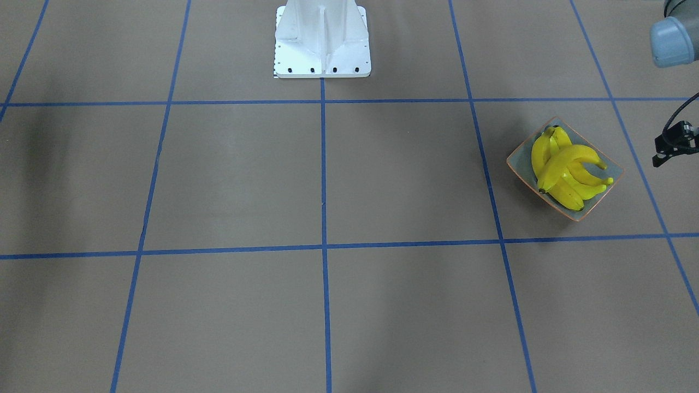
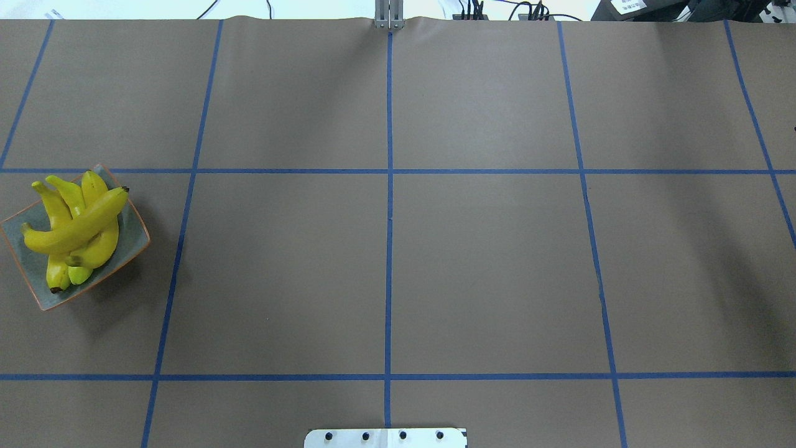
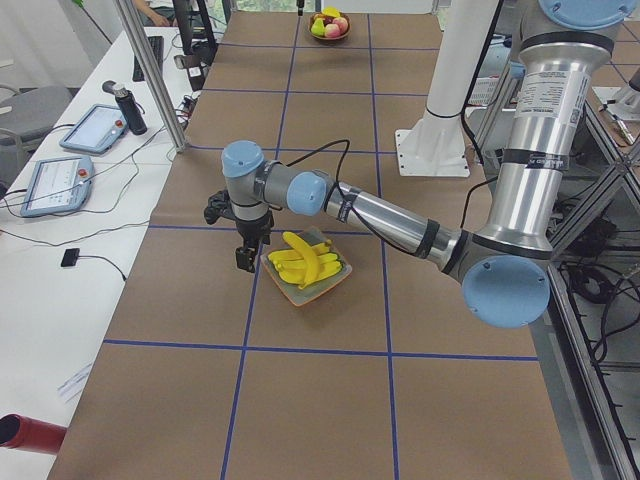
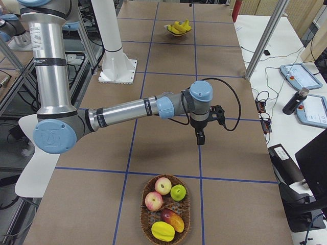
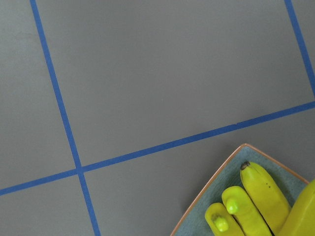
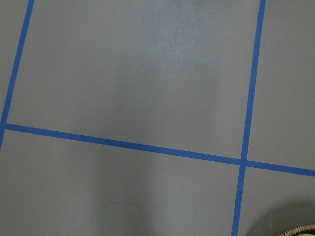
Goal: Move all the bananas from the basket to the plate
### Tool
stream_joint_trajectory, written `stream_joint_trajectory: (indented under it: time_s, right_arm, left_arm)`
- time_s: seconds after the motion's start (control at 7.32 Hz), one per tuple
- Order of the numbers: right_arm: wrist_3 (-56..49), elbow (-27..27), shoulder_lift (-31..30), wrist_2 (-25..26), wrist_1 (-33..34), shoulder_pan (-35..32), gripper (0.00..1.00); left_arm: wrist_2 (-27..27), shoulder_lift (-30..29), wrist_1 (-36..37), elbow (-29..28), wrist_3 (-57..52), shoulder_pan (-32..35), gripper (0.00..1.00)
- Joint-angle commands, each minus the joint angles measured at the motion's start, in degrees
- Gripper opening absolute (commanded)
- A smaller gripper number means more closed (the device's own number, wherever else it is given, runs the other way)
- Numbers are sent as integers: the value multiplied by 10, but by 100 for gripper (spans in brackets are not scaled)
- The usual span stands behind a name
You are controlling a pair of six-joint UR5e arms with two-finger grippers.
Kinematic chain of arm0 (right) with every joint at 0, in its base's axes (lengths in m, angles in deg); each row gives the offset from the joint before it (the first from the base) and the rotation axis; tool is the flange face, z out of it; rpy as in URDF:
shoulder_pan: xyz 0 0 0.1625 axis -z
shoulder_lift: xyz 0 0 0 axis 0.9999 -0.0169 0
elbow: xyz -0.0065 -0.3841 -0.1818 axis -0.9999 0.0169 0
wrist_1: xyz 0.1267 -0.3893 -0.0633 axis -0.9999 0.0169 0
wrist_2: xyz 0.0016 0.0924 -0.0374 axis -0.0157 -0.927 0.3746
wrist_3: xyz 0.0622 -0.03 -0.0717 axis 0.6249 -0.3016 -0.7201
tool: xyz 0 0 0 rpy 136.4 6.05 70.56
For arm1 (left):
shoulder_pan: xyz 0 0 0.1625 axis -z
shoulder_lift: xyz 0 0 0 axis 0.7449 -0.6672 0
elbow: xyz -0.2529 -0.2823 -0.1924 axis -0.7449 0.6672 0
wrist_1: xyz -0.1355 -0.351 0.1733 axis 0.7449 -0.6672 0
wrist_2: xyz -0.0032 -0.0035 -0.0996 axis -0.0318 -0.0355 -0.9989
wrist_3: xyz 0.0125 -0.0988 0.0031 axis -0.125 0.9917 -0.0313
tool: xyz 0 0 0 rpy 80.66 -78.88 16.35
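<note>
Several yellow bananas (image 2: pixel 78 230) lie piled on the grey-green plate (image 2: pixel 17 231) at the table's left end; the pile (image 1: pixel 565 169) on the plate (image 1: pixel 521 161) also shows in the front-facing view. The left wrist view catches the banana tips (image 5: pixel 256 201) and the plate's corner (image 5: pixel 206 196). My left gripper (image 3: pixel 245 262) hangs just beside the plate (image 3: pixel 300 294), pointing down; I cannot tell whether it is open or shut. The wicker basket (image 4: pixel 148 224) at the right end holds apples and other fruit. My right gripper (image 4: pixel 200 140) hangs over bare table short of the basket, state unclear.
The left arm's blue joint cap (image 1: pixel 674 41) and a black wrist part with a cable (image 1: pixel 674 143) show at the front view's right edge. The white robot base (image 1: pixel 322 41) stands at mid-table. Teach pendants (image 4: pixel 299 75) and a bottle (image 4: pixel 293 101) sit on the side desk.
</note>
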Motion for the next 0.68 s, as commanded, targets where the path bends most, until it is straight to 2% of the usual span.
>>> stream_joint_trajectory:
  time_s: [0.0, 0.55]
  right_arm:
    - [0, -1, 0, -1, 1, 0, 100]
    - [1, -4, -1, -4, 0, -1, 100]
  left_arm:
    - [-2, 6, -1, 4, 4, 0, 100]
    - [0, 7, -1, 15, 4, 1, 100]
